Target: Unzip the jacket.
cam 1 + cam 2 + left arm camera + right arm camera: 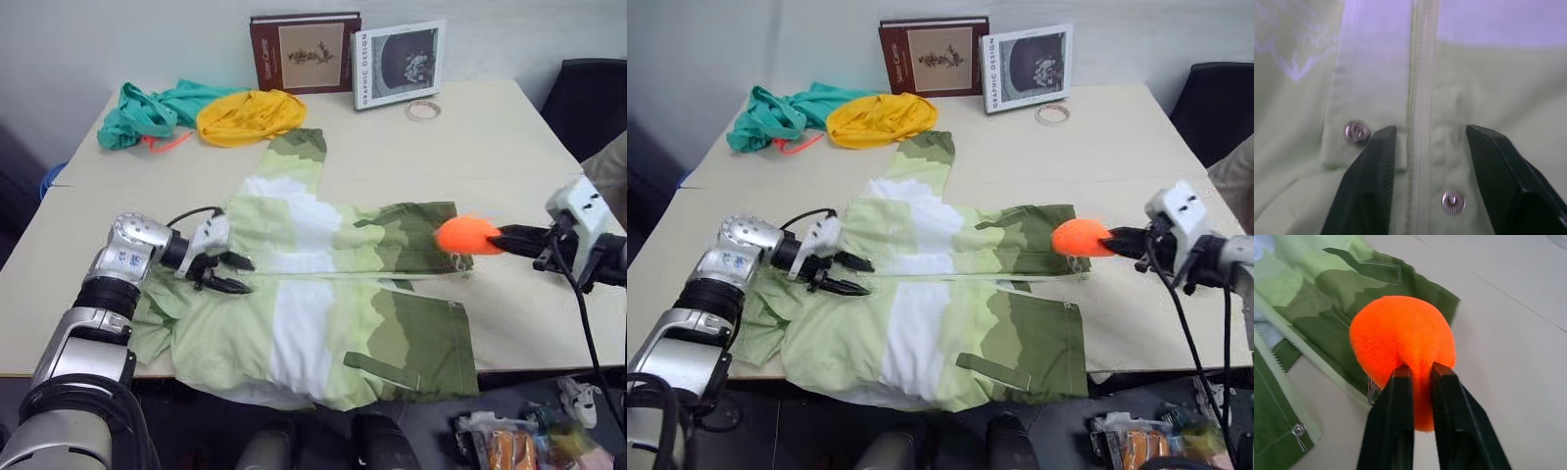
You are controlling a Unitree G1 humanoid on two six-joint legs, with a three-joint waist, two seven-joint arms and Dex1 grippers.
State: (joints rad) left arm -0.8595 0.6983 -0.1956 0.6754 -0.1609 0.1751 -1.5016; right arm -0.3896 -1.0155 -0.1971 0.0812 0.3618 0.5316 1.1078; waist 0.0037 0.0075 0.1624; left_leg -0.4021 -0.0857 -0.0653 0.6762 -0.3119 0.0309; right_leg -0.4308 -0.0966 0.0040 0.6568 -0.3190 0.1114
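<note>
The jacket (294, 323) lies flat on the table, banded pale green, white and olive, with its collar end to the left and its hem to the right. My left gripper (227, 274) is open over the collar end, its fingers astride the opened zipper (1420, 98) between two snap buttons (1356, 132). My right gripper (500, 238) is past the hem and shut on the fuzzy orange piece (1400, 333), lifted a little off the table. Near the hem the two zipper edges stand apart, with bare table between them.
A yellow garment (250, 116) and a teal garment (157, 113) lie at the back left. Two books (304, 51) lean on the wall, with a tape ring (423, 110) beside them. A black chair (593, 98) stands at the right. The jacket's lower side overhangs the table's front edge (549, 364).
</note>
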